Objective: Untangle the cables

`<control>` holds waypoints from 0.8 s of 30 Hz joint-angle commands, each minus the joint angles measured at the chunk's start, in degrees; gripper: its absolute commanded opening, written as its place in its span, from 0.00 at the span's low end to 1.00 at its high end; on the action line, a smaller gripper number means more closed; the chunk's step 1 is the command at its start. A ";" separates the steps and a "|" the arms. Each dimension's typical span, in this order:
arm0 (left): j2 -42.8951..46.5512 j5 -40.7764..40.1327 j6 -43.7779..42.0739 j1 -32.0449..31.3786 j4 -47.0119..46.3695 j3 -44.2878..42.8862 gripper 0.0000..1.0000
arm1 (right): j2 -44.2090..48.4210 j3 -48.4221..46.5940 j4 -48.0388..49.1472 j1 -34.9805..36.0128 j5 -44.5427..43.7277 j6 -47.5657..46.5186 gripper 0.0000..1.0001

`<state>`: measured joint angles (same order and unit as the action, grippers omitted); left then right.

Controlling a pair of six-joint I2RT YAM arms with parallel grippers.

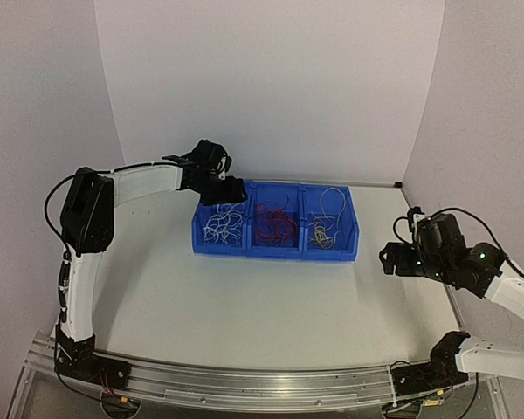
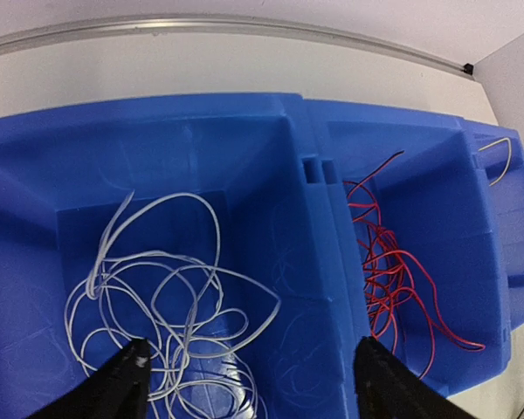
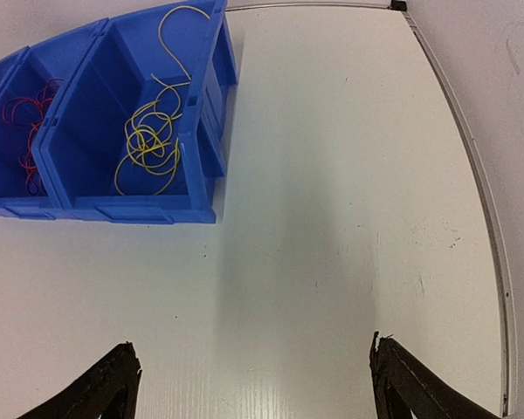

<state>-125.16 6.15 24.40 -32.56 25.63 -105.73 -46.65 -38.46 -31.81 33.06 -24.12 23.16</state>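
Got white cables (image 2: 170,288) in the 9 o'clock slot of the blue bins (image 1: 275,251), red cables (image 2: 389,262) middle, yellow cables (image 3: 148,144) at 3. Seeing the left gripper (image 2: 253,349) right above the white ones, jaws wide open, empty. Same deal with the right gripper (image 3: 253,345) over bare table (image 3: 332,218) at 3 o'clock.

**Three cameras, one shared area**

Top external: high at the near edge, looking down and forward over the whole table (image 1: 244,305). Left wrist: close above the blue bins (image 2: 306,218), facing down into two compartments. Right wrist: farther back over the table's right side, bins at upper left. Red cables (image 2: 384,262) show in all three views.
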 commanded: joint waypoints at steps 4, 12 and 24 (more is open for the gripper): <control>17.49 0.95 -1.64 -0.51 1.18 1.65 0.99 | -2.59 -1.96 -1.60 0.17 -5.59 3.17 0.89; 43.72 -18.62 1.53 -0.39 -2.27 31.49 1.00 | -5.11 -2.44 -1.99 -3.61 -11.40 2.00 0.91; 64.46 -31.36 19.60 2.57 -1.32 67.81 1.00 | 1.58 4.52 -2.58 -7.20 -10.82 3.41 0.93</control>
<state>-67.16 -20.98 37.13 -29.93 24.51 -41.35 -48.09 -34.69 -34.31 26.02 -34.61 25.73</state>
